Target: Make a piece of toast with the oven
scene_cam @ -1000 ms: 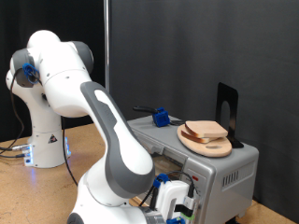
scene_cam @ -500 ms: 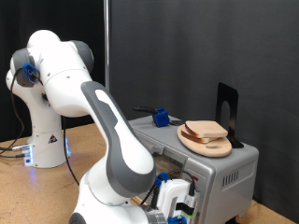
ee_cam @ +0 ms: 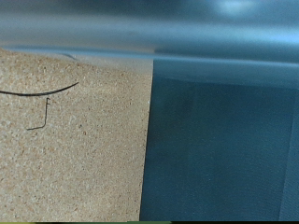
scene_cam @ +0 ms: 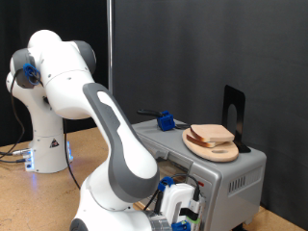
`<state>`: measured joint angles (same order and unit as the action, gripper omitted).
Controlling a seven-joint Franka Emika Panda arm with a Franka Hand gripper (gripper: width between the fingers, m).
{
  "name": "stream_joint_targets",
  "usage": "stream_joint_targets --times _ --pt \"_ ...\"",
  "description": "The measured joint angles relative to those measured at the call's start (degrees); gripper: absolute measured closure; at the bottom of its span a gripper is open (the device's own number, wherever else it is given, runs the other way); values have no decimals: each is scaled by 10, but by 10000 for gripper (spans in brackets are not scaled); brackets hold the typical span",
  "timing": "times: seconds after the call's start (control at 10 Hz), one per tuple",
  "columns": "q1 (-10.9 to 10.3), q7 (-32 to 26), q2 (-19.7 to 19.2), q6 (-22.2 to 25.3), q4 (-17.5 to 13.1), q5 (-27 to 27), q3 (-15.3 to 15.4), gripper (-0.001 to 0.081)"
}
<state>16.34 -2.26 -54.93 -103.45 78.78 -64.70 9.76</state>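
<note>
toast: piece of toast (scene_cam: 213, 134) sits on round wood board (scene_cam: 211, 146) atop the oven (scene_cam: 235, 177), at 3 o'clock in exterior view
gripper: gripper (scene_cam: 183, 218) low at 6 o'clock, in front of the oven
claw state: can't tell, fingers not visible
wrist view: tan speckled surface (ee_cam: 70, 140) beside dark cloth curtain (ee_cam: 220, 154)

Exterior view evenly lit against a dark backdrop; wrist view soft, blurred, blue-tinted.

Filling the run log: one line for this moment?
gripper: low at oven front | piece of toast: on board atop oven
</note>
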Motion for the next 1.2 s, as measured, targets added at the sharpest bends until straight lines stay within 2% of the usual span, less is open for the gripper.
stream_joint_targets --times 0.1,0.4,0.6,1.0,1.1,1.2 --pt "0 -17 5 -9 7 -2 1 705" --pt "1 -190 47 -81 74 -44 9 705" --pt "4 -260 58 -100 96 -69 14 702" --pt "9 -339 63 -98 106 -108 21 704" --pt "9 -347 71 -99 113 -114 21 704" --pt "9 -327 77 -98 117 -109 21 715"
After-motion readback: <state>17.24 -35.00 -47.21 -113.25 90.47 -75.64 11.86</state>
